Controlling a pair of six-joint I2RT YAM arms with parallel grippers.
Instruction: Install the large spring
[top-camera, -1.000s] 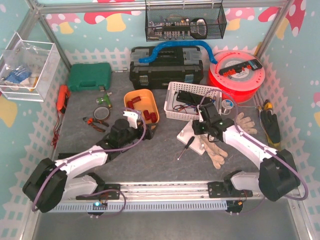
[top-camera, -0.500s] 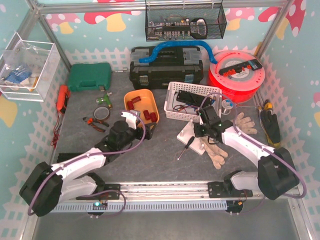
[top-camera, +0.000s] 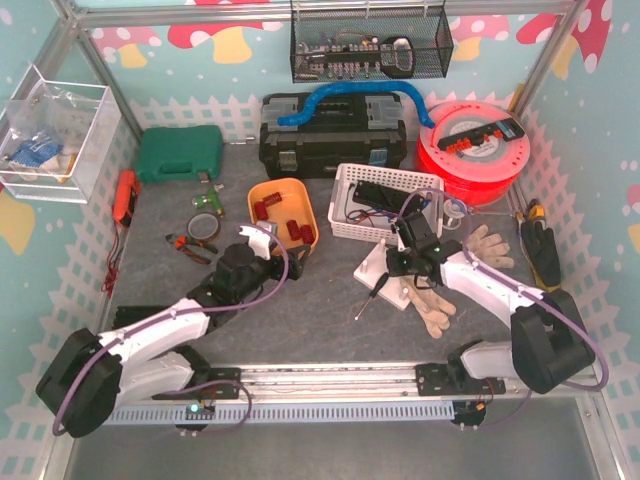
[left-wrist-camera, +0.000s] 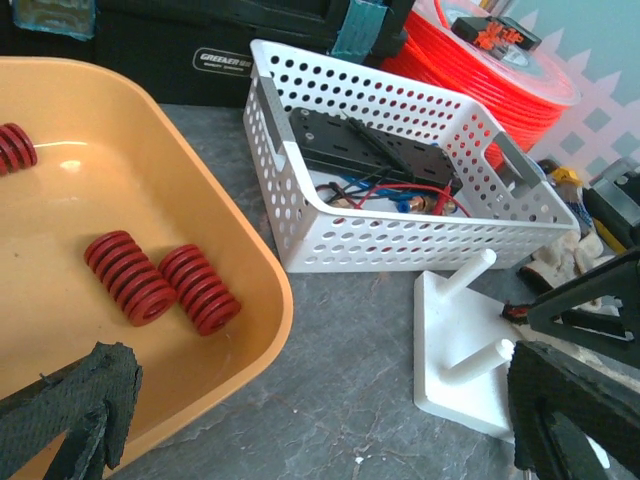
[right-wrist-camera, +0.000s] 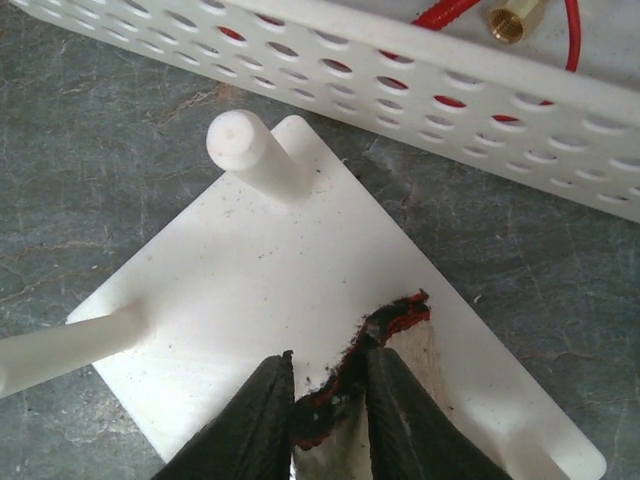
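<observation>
Grey table (left-wrist-camera: 340, 400): springs (left-wrist-camera: 200, 290) in orange tray (left-wrist-camera: 120, 170) lie before wide-open left jaws; right jaws unclear

Springs (left-wrist-camera: 128, 278) in tray (left-wrist-camera: 150, 170); basket (left-wrist-camera: 400, 240) rightward, peg base (left-wrist-camera: 455, 345) before basket.

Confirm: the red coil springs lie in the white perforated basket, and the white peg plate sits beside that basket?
No. The red coil springs lie in the orange plastic tray, not the white perforated basket, as the left wrist view shows. The white peg plate does sit beside that basket.
</observation>
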